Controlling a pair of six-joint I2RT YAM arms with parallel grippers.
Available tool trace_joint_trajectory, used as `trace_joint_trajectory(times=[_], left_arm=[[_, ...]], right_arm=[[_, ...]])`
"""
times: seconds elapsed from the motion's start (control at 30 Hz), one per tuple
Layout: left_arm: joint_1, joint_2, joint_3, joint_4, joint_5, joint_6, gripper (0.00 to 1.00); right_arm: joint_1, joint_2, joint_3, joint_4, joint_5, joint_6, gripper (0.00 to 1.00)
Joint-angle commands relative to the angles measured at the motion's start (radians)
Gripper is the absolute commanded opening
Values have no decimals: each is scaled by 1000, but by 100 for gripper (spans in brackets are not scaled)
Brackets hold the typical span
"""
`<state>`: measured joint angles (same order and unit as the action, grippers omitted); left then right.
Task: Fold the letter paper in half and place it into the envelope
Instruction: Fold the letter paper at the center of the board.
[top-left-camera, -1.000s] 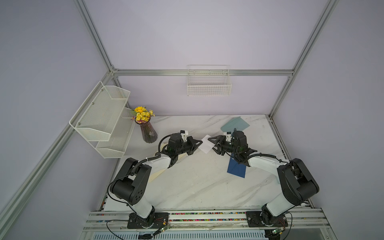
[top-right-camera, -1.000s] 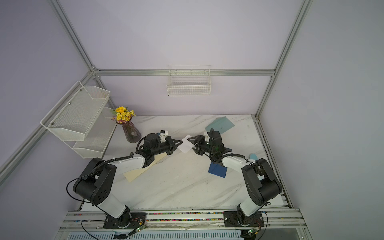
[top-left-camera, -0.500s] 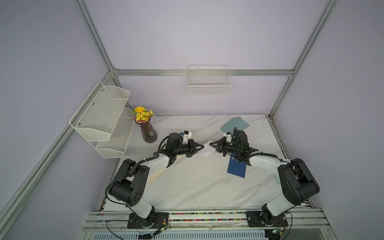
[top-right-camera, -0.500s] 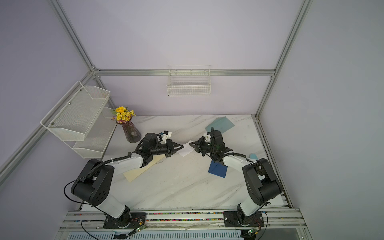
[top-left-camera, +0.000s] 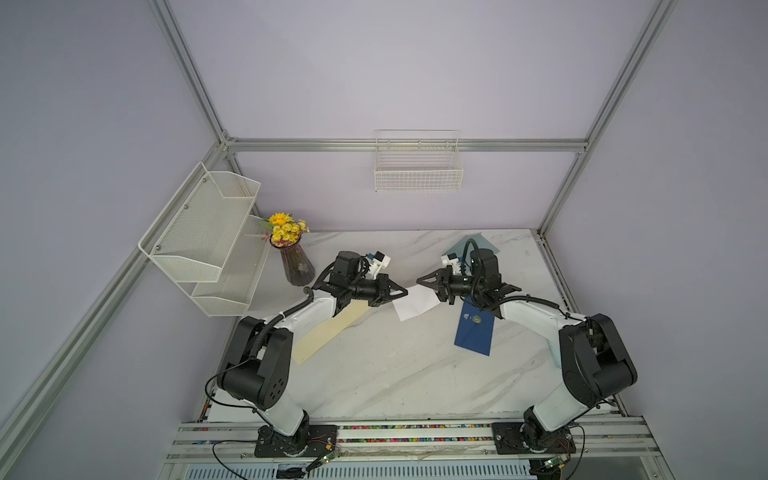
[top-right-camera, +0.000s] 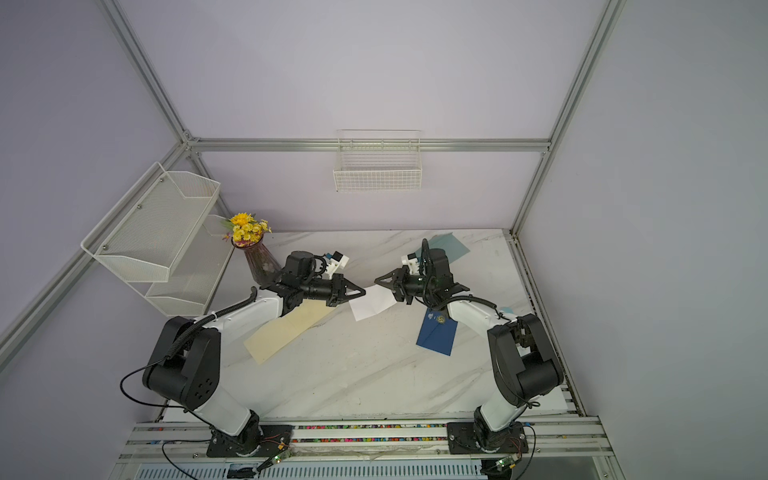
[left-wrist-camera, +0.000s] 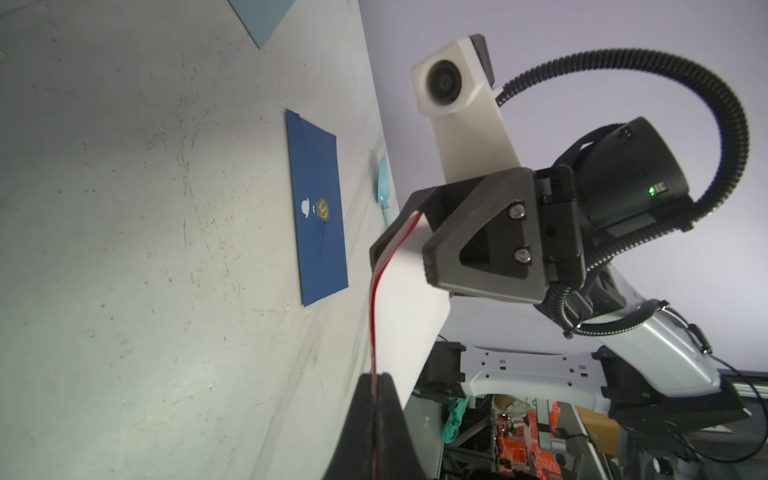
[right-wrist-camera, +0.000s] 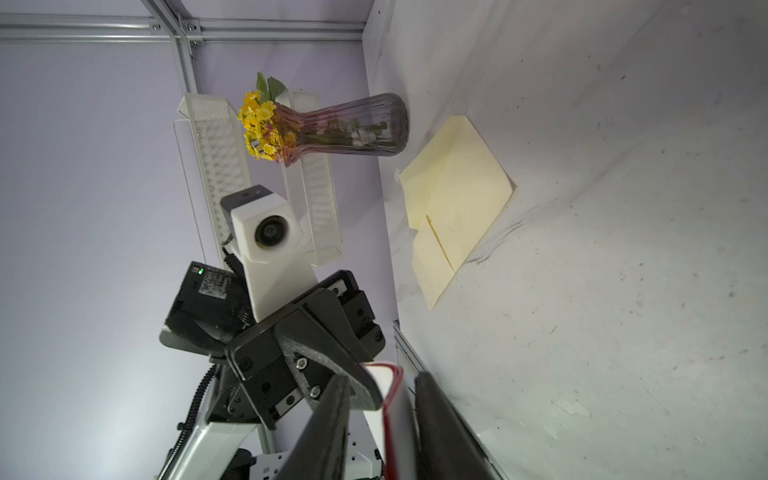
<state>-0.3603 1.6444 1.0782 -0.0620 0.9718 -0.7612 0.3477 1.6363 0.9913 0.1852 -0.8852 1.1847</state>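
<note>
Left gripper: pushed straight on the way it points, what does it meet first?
The letter paper that the left gripper grips; beyond it, likely the right gripper facing it, though depth is unclear.

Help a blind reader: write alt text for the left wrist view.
The left gripper pinches one end of the white letter paper; the right gripper straddles the other end. A navy envelope lies flat on the table.

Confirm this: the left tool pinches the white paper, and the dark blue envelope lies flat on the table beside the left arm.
Wrong about the side. The left tool does pinch the white paper, but the dark blue envelope lies flat beside the right arm, as both top views show.
</note>
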Motion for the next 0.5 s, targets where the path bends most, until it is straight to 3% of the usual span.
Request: trace_joint_trajectory(times=[0.0,0.07,0.13,0.17,0.27,0.3,0.37,0.47], left_arm=[[4,20,59,-147,61,163,1],[7,22,76,-180,50,186,2],[12,17,75,-182,34,183,9],[13,13,69,-168,21,165,20],[14,-9,4,-22,-31,26,71],[13,-21,-27,39,-57,-36,82],[13,-50,-94,158,-126,-155,96],[11,-109,-197,328,-244,-340,99]], right_arm=[[2,29,16,-35,-64,-20,13],[0,38,21,-40,-75,-27,0],[1,40,24,-45,-72,-27,0],[-1,38,24,-44,-61,-25,0],[-1,29,23,-38,-9,-10,0],[0,28,20,-24,12,6,0],[0,23,0,34,66,62,0],[0,11,-41,122,168,159,0]])
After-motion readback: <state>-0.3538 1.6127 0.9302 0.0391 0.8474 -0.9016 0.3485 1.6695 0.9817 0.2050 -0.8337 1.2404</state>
